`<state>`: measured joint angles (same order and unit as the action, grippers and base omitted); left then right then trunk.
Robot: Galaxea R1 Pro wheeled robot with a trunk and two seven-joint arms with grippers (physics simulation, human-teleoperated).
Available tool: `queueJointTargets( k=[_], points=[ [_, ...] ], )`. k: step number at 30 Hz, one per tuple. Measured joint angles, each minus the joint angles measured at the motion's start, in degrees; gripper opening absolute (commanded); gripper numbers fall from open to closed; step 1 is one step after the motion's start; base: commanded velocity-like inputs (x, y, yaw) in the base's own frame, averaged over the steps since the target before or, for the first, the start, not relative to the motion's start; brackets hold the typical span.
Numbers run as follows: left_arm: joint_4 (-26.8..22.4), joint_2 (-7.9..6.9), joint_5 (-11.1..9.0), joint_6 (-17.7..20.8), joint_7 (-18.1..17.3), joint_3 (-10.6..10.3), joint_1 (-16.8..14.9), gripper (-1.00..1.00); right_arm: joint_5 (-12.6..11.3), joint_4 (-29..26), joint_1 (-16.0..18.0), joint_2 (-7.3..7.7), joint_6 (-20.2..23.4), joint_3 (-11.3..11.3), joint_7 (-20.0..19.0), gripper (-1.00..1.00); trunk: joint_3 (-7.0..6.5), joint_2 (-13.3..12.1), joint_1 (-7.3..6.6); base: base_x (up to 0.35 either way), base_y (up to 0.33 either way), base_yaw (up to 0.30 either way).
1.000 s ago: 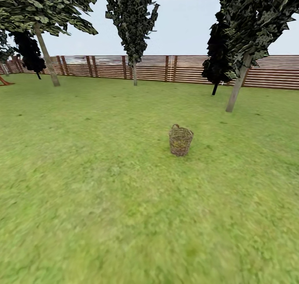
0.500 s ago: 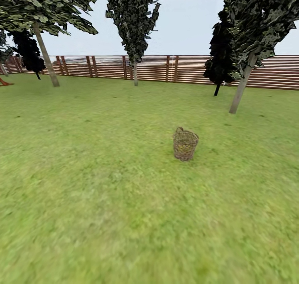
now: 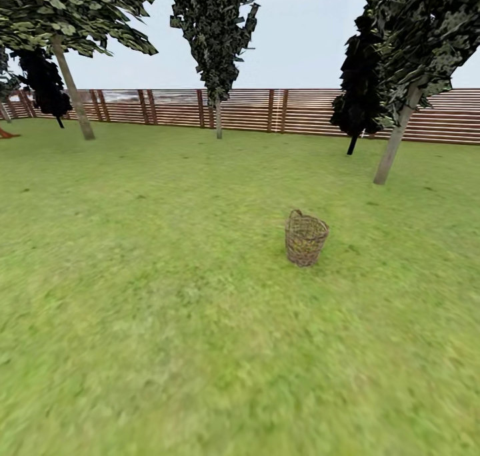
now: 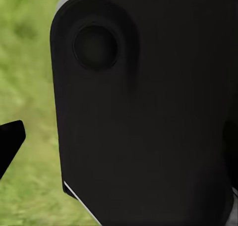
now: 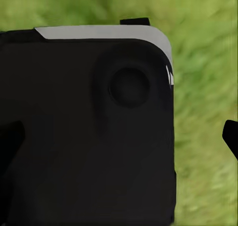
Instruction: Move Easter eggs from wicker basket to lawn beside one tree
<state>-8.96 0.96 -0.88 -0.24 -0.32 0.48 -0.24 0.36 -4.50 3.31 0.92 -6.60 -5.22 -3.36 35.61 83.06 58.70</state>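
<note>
Green grass covers the lawn (image 3: 167, 296) from the near edge out to a brown slatted fence (image 3: 293, 113) across the back of the garden. Right of centre in the head view the wicker basket (image 3: 306, 238) stands upright on the grass, alone, with one small loop handle showing at its rim. Its weave is too fine and far to tell whether any eggs lie inside.

Beyond the basket and to its right rises a tree (image 3: 395, 143) with a pale, leaning trunk and dark speckled leaves; just left of it, nearer the fence, stands a thin black-trunked tree (image 3: 360, 89). Another pale-trunked tree (image 3: 73, 89) leans at far left, well apart from the basket, and a slimmer one (image 3: 217, 119) stands by the fence at mid-back.

At the left wrist a broad black housing (image 4: 148, 112) blocks most of the lens, with blurred grass beside it and a dark tip at the edge. At the right wrist a like black housing (image 5: 89, 132) sits over grass. Whether either gripper is wide or narrow cannot be told.
</note>
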Motion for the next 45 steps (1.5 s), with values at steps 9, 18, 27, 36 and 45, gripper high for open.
queueJointTargets(
  k=[9, 18, 27, 36, 45],
  points=[
    [0.0, 0.0, 0.0, 0.0, 0.0, 0.0, 0.0, 1.0, 0.0, -0.04, 0.0, 0.19, 0.09, 0.03, -0.07, 1.0, 0.0, 0.0, 0.0, 0.294, 0.133, 0.0],
    [0.0, 0.0, 0.0, 0.0, 0.0, 0.0, 0.0, 1.0, -0.03, 0.21, 0.0, -0.16, 0.15, 0.07, -0.06, 1.0, 0.0, 0.0, 0.0, 0.294, 0.133, 0.0],
    [0.0, 0.0, 0.0, 0.02, 0.0, 0.0, 0.0, 1.0, -0.15, 0.18, 0.0, -0.1, 0.03, -0.05, -0.01, 1.0, 0.0, 0.0, 0.0, 0.294, 0.133, 0.0],
    [0.0, 0.05, 0.01, 0.0, 0.0, -0.03, 0.0, 1.0, -0.42, 0.1, 0.0, -0.2, -0.02, -0.24, 0.01, 1.0, 0.0, 0.0, 0.0, 0.294, 0.133, 0.0],
    [-0.08, 0.01, 0.0, 0.01, 0.0, -0.08, 0.0, 1.0, -0.4, 0.12, 0.0, -0.05, 0.04, -0.2, 0.01, 1.0, 0.0, 0.0, 0.0, 0.294, 0.133, 0.0]
  ],
)
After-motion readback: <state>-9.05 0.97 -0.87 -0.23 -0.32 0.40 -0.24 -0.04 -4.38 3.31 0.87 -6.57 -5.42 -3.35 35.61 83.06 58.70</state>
